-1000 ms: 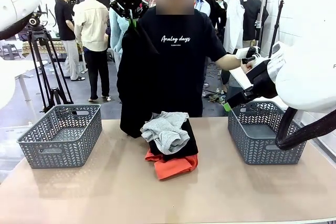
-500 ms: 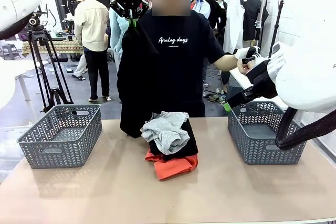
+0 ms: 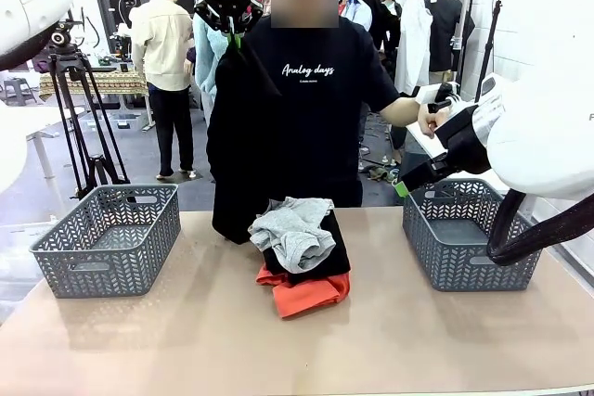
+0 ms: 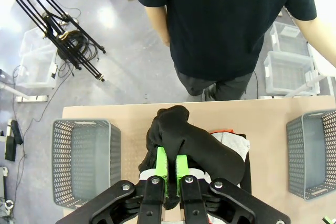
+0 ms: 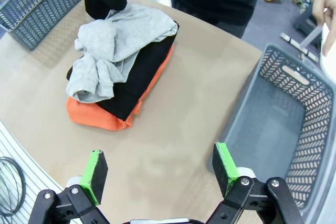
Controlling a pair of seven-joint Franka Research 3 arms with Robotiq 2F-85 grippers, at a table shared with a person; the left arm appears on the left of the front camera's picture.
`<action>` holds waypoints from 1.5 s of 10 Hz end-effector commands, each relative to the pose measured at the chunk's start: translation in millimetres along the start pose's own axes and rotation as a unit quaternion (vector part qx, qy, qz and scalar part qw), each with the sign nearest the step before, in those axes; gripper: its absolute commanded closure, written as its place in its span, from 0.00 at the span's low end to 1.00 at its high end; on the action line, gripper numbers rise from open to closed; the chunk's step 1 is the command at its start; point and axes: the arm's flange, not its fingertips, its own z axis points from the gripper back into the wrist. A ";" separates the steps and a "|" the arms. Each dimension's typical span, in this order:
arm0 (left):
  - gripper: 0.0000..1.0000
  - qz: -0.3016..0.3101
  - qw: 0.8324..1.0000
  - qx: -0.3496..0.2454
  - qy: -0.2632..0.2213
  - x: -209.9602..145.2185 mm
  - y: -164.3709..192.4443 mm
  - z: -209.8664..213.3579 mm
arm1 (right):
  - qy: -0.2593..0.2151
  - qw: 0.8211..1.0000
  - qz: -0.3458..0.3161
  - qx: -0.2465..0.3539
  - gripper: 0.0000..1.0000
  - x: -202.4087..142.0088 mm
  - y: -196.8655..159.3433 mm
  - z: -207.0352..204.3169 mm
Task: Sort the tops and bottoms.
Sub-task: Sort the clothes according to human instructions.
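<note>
My left gripper (image 3: pixel 234 32) is raised high above the table's far edge, shut on the top of the bottoms (image 3: pixel 237 155), a long plain black garment that hangs down to the tabletop. From the left wrist, its green fingers (image 4: pixel 162 163) pinch the bunched black cloth (image 4: pixel 197 148). On the table lies a pile with the light grey top (image 3: pixel 295 227) (image 5: pixel 118 43) uppermost, a black layer (image 5: pixel 139 77) beneath it and the orange-red top (image 3: pixel 306 292) (image 5: pixel 92 116) at the bottom. My right gripper (image 5: pixel 160 166) hovers open and empty over the table, between the pile and the right basket.
A grey basket (image 3: pixel 107 240) (image 4: pixel 84 166) stands at the table's left and another (image 3: pixel 469 240) (image 5: pixel 281 114) at its right. A person in a black lettered T-shirt (image 3: pixel 316 90) stands at the far edge, one hand (image 3: pixel 429 116) near my right arm.
</note>
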 end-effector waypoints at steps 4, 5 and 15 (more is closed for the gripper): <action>1.00 0.003 1.000 0.002 -0.002 0.1 3.1 4.3 | -0.004 1.000 0.001 0.002 0.00 -0.4 -1.8 -1.8; 1.00 0.003 1.000 0.002 -0.002 0.1 3.1 4.3 | -0.004 1.000 0.001 0.002 0.00 -0.4 -1.8 -1.8; 1.00 0.027 0.978 -0.204 -0.032 62.3 -142.9 55.6 | -0.006 0.994 -0.087 -0.072 0.00 -50.8 10.7 84.9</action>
